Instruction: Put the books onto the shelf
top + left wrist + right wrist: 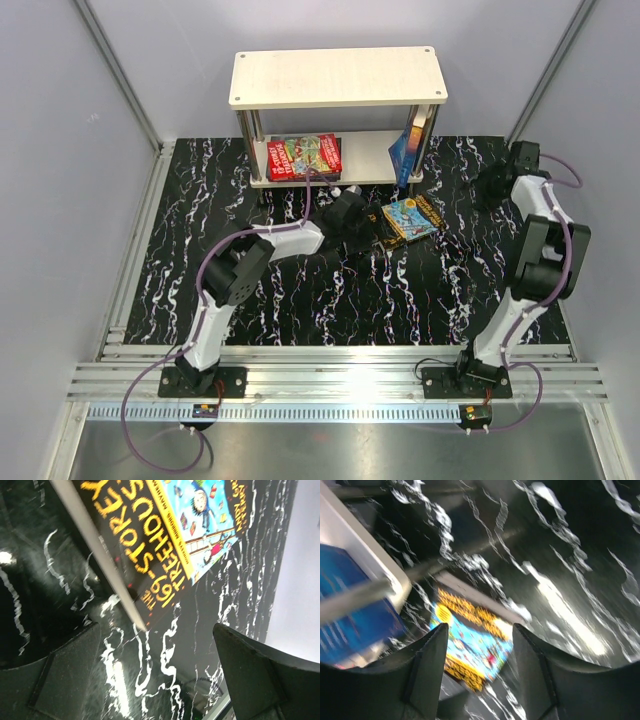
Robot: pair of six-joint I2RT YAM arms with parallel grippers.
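Red book [306, 156] lies flat on shelf [338, 78] lower tier, left; blue book [402, 150] leans at its right end. Dark book [410, 219] on mat [250, 290] before shelf. We see left gripper [157, 630] spread wide just beside its corner, holding nothing. Right gripper [480, 627] fingers apart, empty, over mat.

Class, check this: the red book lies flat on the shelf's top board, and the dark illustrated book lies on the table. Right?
No. The red book lies flat on the shelf's lower board, not the top; the top external view shows it. The dark illustrated book does lie on the table.
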